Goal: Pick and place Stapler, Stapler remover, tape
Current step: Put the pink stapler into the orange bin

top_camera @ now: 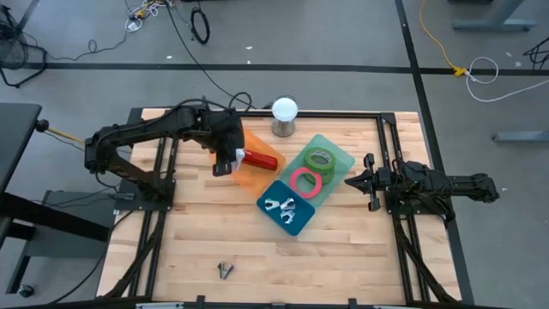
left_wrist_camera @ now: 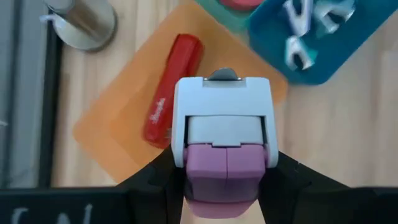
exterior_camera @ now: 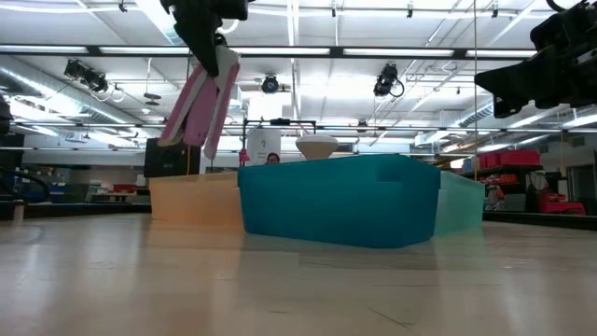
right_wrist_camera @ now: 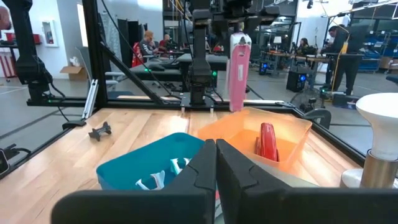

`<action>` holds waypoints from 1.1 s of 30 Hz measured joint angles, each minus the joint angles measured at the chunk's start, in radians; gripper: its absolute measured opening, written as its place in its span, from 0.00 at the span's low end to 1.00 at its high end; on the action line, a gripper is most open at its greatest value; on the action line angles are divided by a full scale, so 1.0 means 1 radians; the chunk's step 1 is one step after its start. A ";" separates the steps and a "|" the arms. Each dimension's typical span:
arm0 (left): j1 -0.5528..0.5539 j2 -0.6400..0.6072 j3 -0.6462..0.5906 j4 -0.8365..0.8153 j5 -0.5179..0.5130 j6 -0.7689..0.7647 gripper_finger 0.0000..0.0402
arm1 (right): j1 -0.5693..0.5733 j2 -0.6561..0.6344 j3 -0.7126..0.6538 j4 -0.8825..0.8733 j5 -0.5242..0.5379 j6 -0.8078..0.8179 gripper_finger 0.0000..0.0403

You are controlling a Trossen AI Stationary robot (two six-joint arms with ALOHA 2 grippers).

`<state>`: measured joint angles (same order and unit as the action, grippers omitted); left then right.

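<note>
My left gripper [top_camera: 228,160] is shut on a pink-and-white stapler [exterior_camera: 200,103], which hangs over the orange tray [top_camera: 247,177]. A red stapler [top_camera: 262,159] lies in that tray. Pale staple removers [top_camera: 281,206] lie in the blue tray [top_camera: 296,221]. A green tape roll [top_camera: 319,159] and a pink one [top_camera: 305,181] lie in the green tray [top_camera: 341,160]. A dark staple remover [top_camera: 225,270] lies on the table near the front edge. My right gripper [top_camera: 353,182] is shut and empty, level, just right of the green tray. My left gripper pinches the pink stapler's upper end [left_wrist_camera: 194,177] between its two fingers [left_wrist_camera: 160,182], one on each side. The fingers come from above, pointing down. The stapler hangs upright below them, lifted clear above the orange tray, its two arms slightly parted at the bottom [exterior_camera: 187,131].
A lamp with a white globe [top_camera: 284,110] stands at the table's far edge behind the trays. Black frame rails [top_camera: 257,113] run around the table top. Bare wood lies in front of the trays. People show in the room beyond [right_wrist_camera: 148,43].
</note>
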<state>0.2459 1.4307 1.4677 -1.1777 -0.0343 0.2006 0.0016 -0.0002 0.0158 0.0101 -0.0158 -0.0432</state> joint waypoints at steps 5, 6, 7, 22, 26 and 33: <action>0.000 0.032 0.000 -0.001 -0.032 0.168 0.38 | 0.000 0.000 0.000 0.001 0.000 0.000 0.03; 0.000 0.042 0.000 0.001 -0.035 0.190 0.38 | 0.000 0.000 0.000 0.001 -0.001 0.000 0.03; 0.000 0.055 0.000 0.001 -0.037 0.208 0.38 | 0.000 0.000 0.000 0.001 0.000 0.000 0.03; 0.000 0.266 0.000 -0.026 -0.105 0.418 0.38 | 0.000 0.000 0.000 0.001 0.000 0.000 0.03; 0.000 0.312 -0.001 -0.030 -0.115 0.447 0.38 | 0.000 0.000 0.000 0.001 0.000 0.000 0.03; -0.004 0.350 0.000 -0.019 -0.123 0.435 0.46 | 0.000 0.000 0.000 0.000 0.000 0.000 0.03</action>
<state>0.2420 1.7803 1.4681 -1.1965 -0.1568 0.6352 0.0013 -0.0002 0.0158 0.0105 -0.0162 -0.0429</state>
